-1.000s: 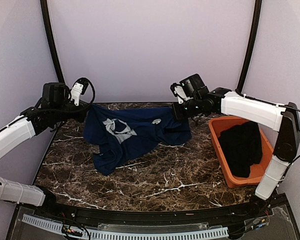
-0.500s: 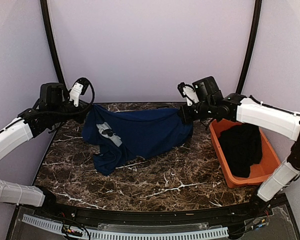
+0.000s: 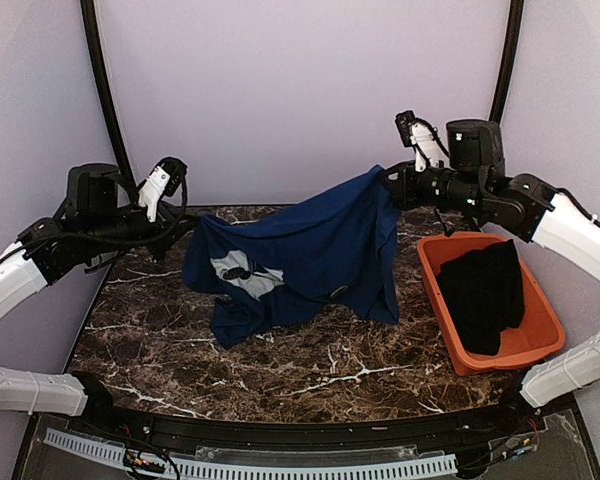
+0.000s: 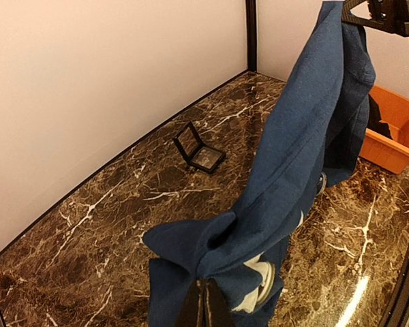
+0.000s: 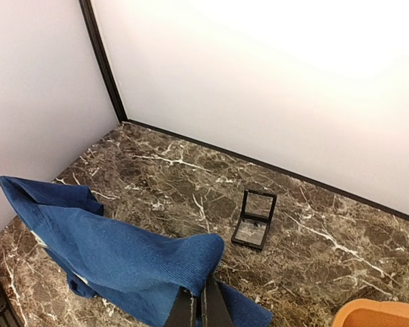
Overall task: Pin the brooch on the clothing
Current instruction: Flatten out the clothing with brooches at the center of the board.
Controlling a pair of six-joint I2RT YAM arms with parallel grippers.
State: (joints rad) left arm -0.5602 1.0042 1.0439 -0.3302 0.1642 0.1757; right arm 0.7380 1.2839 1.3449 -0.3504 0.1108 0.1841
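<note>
Navy knit clothing, draped folds, veined marble table

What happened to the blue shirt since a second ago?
The right end effector, shut on the T-shirt, rose and swung right, lifting that side off the table. The left end effector kept its grip, shifting and turning a little. The orange bin and black garment stayed put.

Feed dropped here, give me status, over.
Left end effector shut on T-shirt. Right end effector shut on it, higher. Low end rests on table. Black case lies apart behind.
</note>
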